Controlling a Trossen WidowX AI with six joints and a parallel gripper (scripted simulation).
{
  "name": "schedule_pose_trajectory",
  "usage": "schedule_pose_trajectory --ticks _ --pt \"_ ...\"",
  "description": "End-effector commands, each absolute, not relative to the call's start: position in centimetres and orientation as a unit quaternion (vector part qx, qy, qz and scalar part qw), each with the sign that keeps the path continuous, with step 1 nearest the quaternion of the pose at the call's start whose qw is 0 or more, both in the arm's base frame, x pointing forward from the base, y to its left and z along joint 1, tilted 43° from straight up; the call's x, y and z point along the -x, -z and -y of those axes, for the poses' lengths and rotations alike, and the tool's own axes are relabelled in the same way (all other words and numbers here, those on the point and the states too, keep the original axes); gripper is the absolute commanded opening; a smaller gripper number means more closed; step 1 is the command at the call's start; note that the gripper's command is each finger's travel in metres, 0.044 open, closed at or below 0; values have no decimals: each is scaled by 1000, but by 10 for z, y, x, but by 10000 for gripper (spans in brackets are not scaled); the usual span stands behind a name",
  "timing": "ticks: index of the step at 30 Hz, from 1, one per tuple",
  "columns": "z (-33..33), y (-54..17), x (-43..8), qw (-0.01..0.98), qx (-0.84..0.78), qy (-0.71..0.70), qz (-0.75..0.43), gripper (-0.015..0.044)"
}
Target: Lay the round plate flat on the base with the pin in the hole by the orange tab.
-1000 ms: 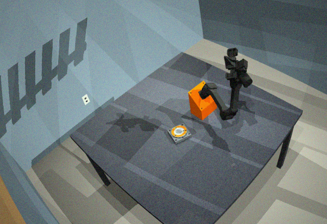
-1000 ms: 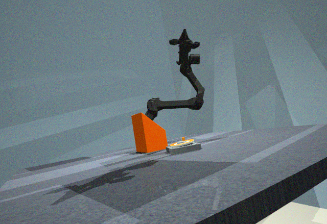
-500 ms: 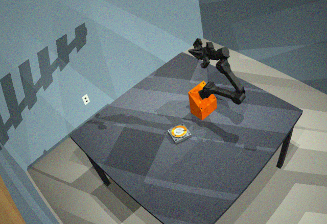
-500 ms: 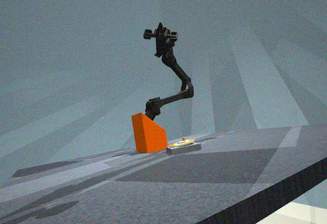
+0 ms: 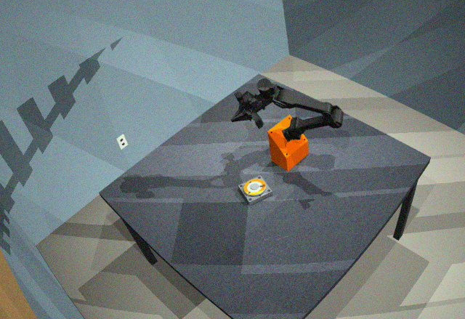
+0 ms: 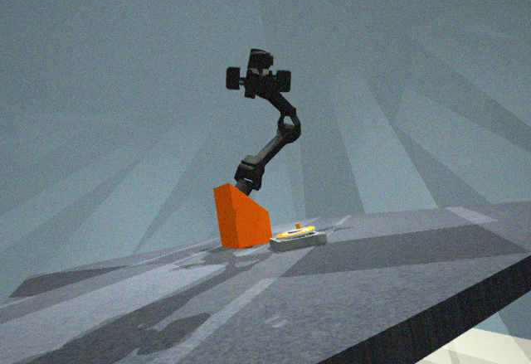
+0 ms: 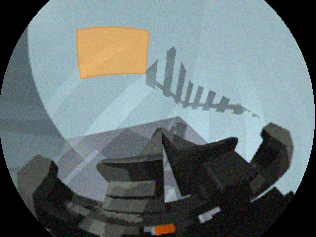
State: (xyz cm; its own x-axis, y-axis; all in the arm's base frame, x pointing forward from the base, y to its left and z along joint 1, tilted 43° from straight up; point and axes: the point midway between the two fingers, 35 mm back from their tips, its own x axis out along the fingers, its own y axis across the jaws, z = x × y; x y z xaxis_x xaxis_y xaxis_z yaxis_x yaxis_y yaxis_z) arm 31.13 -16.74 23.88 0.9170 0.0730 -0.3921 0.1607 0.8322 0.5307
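Note:
The round plate (image 5: 246, 190) (image 6: 295, 232), with an orange-yellow ring and a pale centre, sits on the grey square base (image 5: 259, 198) (image 6: 298, 243). In the exterior view the plate lies flat on the base. The orange tab (image 6: 298, 225) stands up at its far side. The pin and the hole beside the tab cannot be made out. My gripper (image 5: 232, 120) (image 7: 160, 130) is shut and empty, its fingertips together. It is high above the table, well away from the plate and not touching it.
The orange block (image 5: 278, 152) (image 6: 246, 223) under the arm stands close behind the base on the dark table (image 5: 300, 240) (image 6: 240, 317). A blue wall with a white socket (image 5: 122, 141) rises beyond the table's left edge. An orange panel (image 7: 113, 51) shows on the wall.

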Motion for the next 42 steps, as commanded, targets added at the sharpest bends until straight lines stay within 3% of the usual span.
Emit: schedule_pose_trajectory --ticks 1,8,19,42 --pt "117 -184 -328 906 -295 -46 -301 0" --pt "37 -113 -324 842 -274 -141 -443 0" --pt "-87 -26 -240 657 -199 -314 -656 0" --pt "-118 14 -232 652 -198 -318 -660 0"
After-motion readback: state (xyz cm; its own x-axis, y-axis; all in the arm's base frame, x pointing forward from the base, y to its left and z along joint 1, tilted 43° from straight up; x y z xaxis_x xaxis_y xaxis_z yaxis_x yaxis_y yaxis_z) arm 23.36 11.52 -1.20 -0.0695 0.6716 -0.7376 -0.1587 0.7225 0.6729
